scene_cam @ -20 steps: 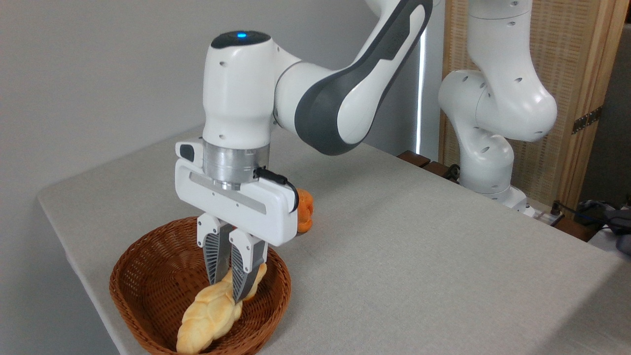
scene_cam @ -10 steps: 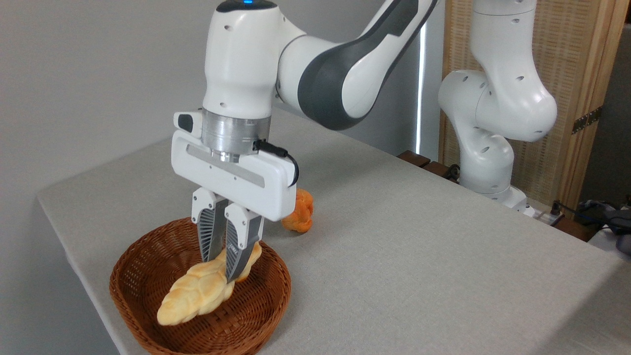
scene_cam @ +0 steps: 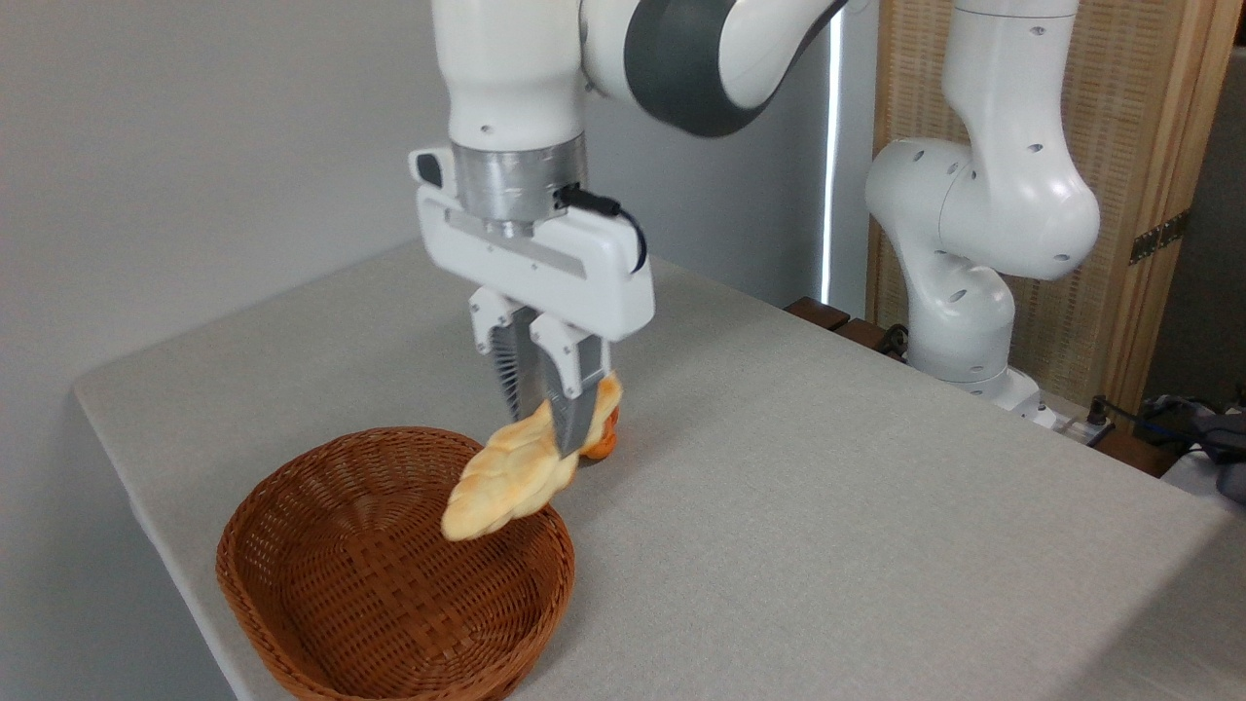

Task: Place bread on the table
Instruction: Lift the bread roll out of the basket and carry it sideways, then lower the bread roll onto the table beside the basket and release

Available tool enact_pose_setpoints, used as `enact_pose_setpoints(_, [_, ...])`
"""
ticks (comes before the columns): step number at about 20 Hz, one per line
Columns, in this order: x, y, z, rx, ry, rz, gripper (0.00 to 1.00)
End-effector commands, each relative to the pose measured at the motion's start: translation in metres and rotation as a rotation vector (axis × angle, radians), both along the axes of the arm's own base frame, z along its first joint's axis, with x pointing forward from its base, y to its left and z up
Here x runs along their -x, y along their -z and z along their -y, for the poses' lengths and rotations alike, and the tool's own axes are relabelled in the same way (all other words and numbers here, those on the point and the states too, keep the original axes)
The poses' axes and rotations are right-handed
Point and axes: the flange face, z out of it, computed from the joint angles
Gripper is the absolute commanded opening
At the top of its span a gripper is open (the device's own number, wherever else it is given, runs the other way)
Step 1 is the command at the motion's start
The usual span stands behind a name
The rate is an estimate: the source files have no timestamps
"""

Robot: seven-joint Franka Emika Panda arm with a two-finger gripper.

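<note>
Bread [scene_cam: 511, 477], a pale braided loaf, hung tilted in the air above the far right rim of the wicker basket [scene_cam: 292, 594], its lower end pointing down and left. The gripper [scene_cam: 547, 428] had its two fingers closed on the loaf's upper end. An orange pastry [scene_cam: 605, 443] sat on the grey table [scene_cam: 827, 506] just behind them, mostly hidden.

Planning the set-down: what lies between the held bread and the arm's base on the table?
Only the orange pastry, just behind the bread; beyond it, bare table.

White arm, grey joint covers
</note>
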Motion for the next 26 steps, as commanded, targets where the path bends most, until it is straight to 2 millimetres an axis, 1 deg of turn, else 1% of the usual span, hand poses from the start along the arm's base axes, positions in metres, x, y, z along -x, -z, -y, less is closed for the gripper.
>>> enact_pose_setpoints(1, [0.038, -0.006, -0.003, 0.02, 0.082, -0.076, 0.41])
enact_pose_setpoints(3, [0.052, -0.004, -0.004, 0.024, 0.113, -0.143, 0.41])
enact_pose_setpoints(5, [0.062, 0.003, -0.004, 0.026, 0.123, -0.204, 0.45])
enact_pose_setpoints(6, [0.066, 0.007, -0.003, 0.029, 0.126, -0.227, 0.46])
enact_pose_setpoints(7, [0.068, 0.011, -0.004, 0.029, 0.131, -0.247, 0.46])
enact_pose_setpoints(9, [0.071, 0.017, 0.0, 0.028, 0.157, -0.264, 0.54])
enact_pose_setpoints(10, [0.07, 0.018, 0.001, 0.029, 0.158, -0.263, 0.55])
enact_pose_setpoints(11, [0.068, 0.019, 0.002, 0.028, 0.159, -0.26, 0.59])
enact_pose_setpoints(12, [0.065, 0.022, 0.002, 0.027, 0.16, -0.258, 0.7])
enact_pose_setpoints(13, [0.061, 0.027, 0.003, 0.025, 0.161, -0.254, 0.84])
enact_pose_setpoints(14, [0.057, 0.032, 0.004, 0.024, 0.159, -0.248, 0.93])
enact_pose_setpoints(15, [0.053, 0.035, 0.004, 0.023, 0.158, -0.242, 1.0])
enact_pose_setpoints(18, [0.046, 0.039, 0.013, 0.015, 0.174, -0.215, 1.0])
enact_pose_setpoints(19, [0.045, 0.045, 0.017, 0.013, 0.181, -0.228, 1.0])
enact_pose_setpoints(20, [0.045, 0.048, 0.025, 0.007, 0.196, -0.233, 1.0])
enact_pose_setpoints(22, [0.043, 0.055, 0.03, 0.001, 0.206, -0.25, 1.0])
enact_pose_setpoints(26, [0.041, 0.055, 0.033, -0.01, 0.215, -0.245, 1.0])
